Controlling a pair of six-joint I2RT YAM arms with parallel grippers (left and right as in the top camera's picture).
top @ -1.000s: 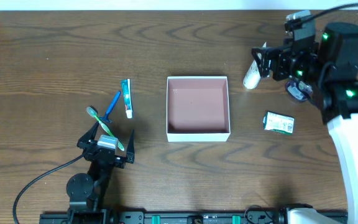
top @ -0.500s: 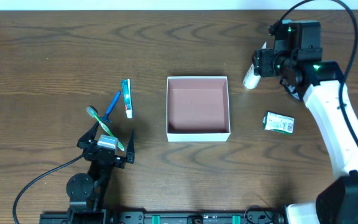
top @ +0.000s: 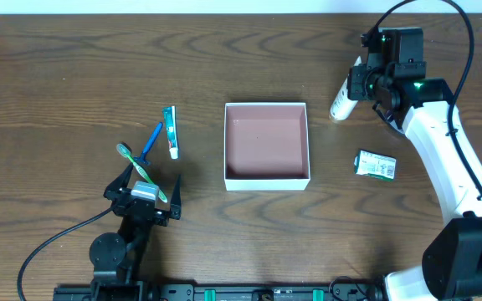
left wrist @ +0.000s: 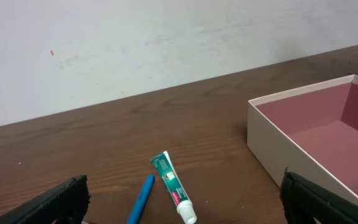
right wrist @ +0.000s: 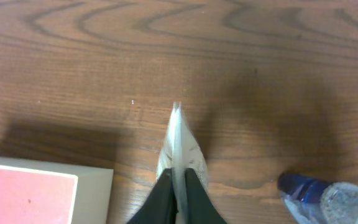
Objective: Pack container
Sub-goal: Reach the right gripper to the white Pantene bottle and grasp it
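Note:
The container [top: 266,177], a square white-walled box with a reddish floor, sits mid-table with nothing in it; its wall [left wrist: 278,140] also shows in the left wrist view. To its upper right lies a white tube [top: 341,99]. My right gripper [top: 360,82] is shut on the flat crimped end of that white tube [right wrist: 180,146], the black fingertips [right wrist: 194,186] pinching it from both sides. My left gripper [top: 145,194] stands open near the table's front left, nothing between its fingers [left wrist: 61,199].
A green toothpaste tube [top: 171,132], a blue handle [top: 151,142] and a green toothbrush [top: 136,167] lie ahead of the left gripper. A small green box [top: 376,165] lies right of the container. A blue-capped clear bottle [right wrist: 328,199] lies beside the white tube.
My right gripper has gone from open to shut on the white tube's flat end, after the arm swung round and settled over it. The left arm has not moved.

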